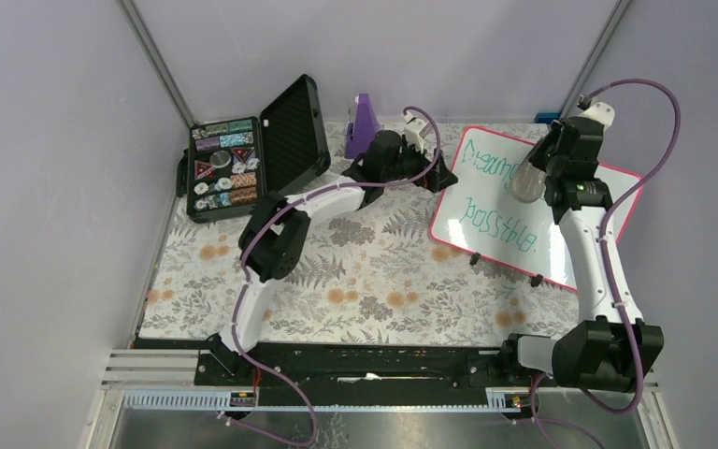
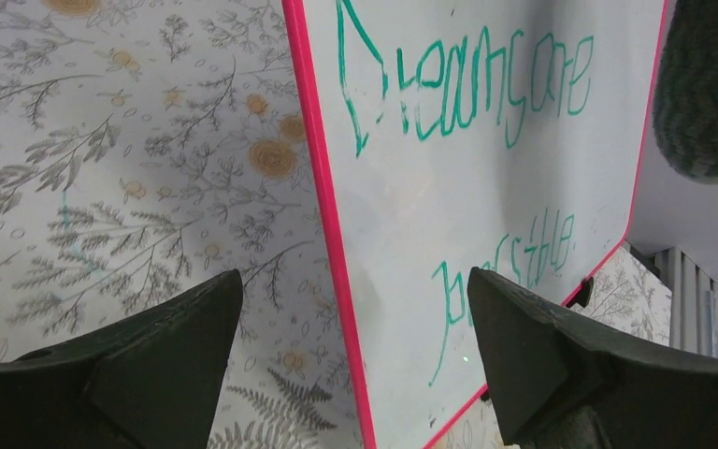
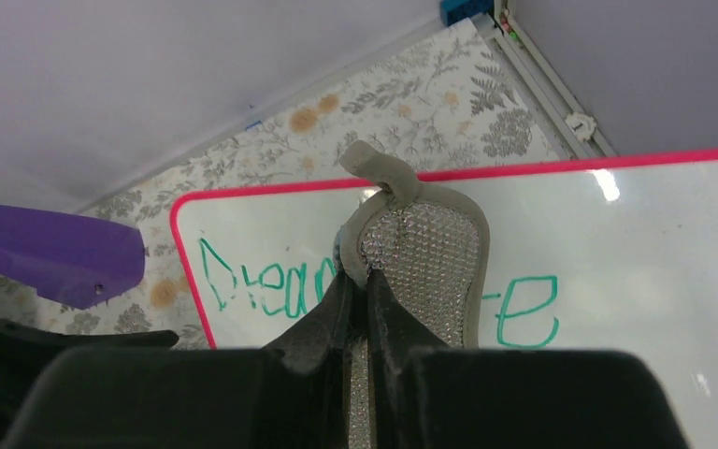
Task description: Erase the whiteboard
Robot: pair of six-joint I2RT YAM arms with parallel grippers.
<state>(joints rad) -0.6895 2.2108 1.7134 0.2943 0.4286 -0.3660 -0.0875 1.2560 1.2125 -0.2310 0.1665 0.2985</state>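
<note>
Upper left of the overhead view: open black case [image 1: 243, 164] on the floral cloth [image 1: 355, 271], lid raised, small patterned pieces inside. Just right of it, near the top edge, a purple object [image 1: 365, 126], its shape hard to make out.

Centre top: left gripper [image 1: 441, 173], reaching rightward, just beside the left edge of the whiteboard [image 1: 472, 192]. In the left wrist view, left gripper [image 2: 353, 281] spread wide and holding nothing. Dark fingers [image 2: 178, 346] at lower left and lower right of the frame, with the board's pink-red edge running down between them.

Right half of the overhead view: whiteboard resting on the cloth, skewed to the table edges. Small black feet along its lower side, two lines of green handwriting across the glossy white, unwiped.

Over the upper line of writing: right gripper [image 1: 531, 170] pinched tight on a grey sponge [image 1: 526, 182]. In the right wrist view, fingers [image 3: 337, 309] pressed together on the sponge's near edge, the sponge [image 3: 425, 253] covering the middle of the top row of letters. Contact between sponge and board — cannot tell. Upper right of the left wrist view: same sponge [image 2: 710, 94] at the board's far edge.
</note>
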